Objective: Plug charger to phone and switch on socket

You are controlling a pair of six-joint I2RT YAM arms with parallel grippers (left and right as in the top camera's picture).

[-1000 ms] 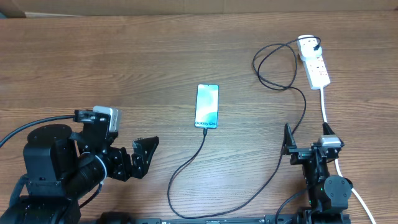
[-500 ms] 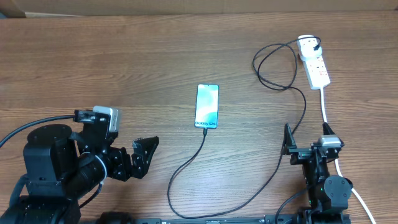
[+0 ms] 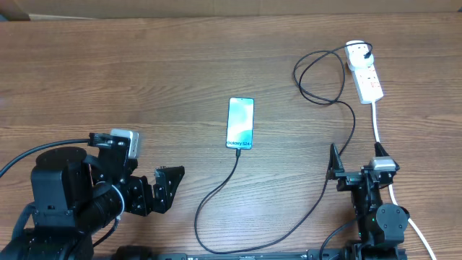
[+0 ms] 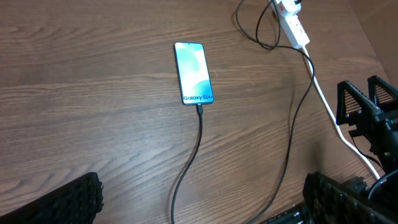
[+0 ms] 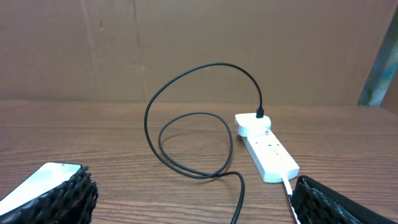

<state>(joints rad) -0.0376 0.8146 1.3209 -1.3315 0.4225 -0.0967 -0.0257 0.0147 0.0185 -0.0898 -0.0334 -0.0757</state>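
The slim smartphone with a lit blue-teal screen (image 3: 240, 123) lies flat at the centre of the brown wooden table (image 3: 108, 72). The thin black charger cable (image 4: 199, 130) meets its lower end. From there the cable sweeps along the bottom of the frame, climbs on the right and loops to the white elongated power strip (image 3: 366, 72) in the upper right, where its black plug sits at the far end. A thick white cord (image 3: 377, 123) trails down from the strip. The left gripper (image 3: 167, 186) at lower left and the right gripper (image 3: 355, 160) at lower right both have their fingers spread apart, holding nothing.
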